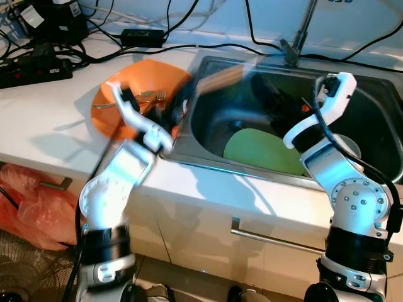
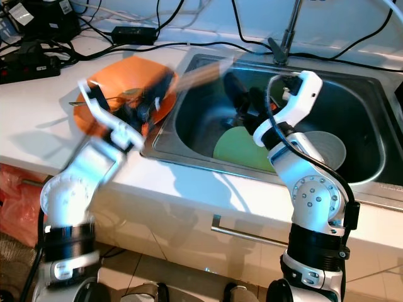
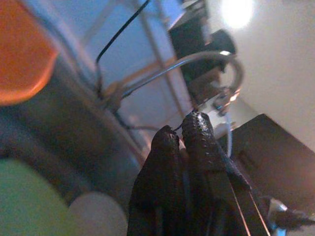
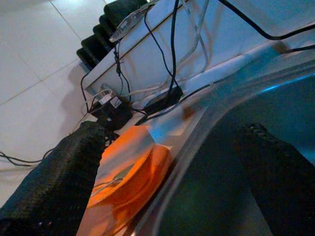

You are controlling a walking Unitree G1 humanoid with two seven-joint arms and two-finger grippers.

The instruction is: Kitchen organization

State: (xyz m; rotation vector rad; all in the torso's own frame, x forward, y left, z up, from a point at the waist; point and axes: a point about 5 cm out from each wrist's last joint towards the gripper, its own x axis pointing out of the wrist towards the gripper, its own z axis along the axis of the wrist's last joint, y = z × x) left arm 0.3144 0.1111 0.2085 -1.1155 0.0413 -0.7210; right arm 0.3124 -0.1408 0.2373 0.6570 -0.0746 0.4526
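An orange plate with a fork on it lies on the white counter, left of the steel sink. In the basin rest a green plate and a white dish. My left gripper, blurred by motion, hovers over the orange plate's right edge at the sink rim. In the left wrist view its fingers are pressed together with something wooden between them. My right gripper reaches into the basin above the green plate. Its fingers stand wide apart and hold nothing.
The faucet rises behind the sink. A black power strip and several cables lie along the back of the counter. An orange plastic bag hangs low on the left. A cabinet handle sits under the counter edge.
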